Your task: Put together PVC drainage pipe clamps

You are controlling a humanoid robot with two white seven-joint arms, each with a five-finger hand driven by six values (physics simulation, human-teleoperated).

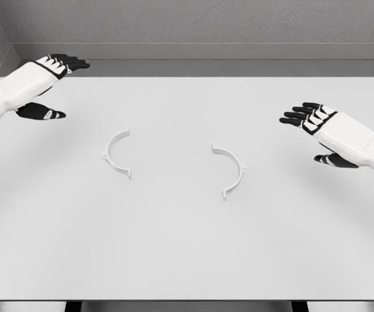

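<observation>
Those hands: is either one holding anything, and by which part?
Nothing is held. The left hand and right hand hover open, while both clamp halves lie untouched on the table.

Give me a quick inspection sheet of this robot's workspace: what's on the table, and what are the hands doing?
Surface: white table, flat, evenly lit.
Job's things: left clamp half and right clamp half, two white curved pieces lying apart, open sides facing each other, not joined.
Clutter: nothing seen.
Hands: left hand at the far left corner, fingers spread, holding nothing; right hand at the right side, fingers spread, holding nothing. Neither touches a clamp half.
Cables: nothing seen.
Surroundings: grey wall behind the table.
</observation>
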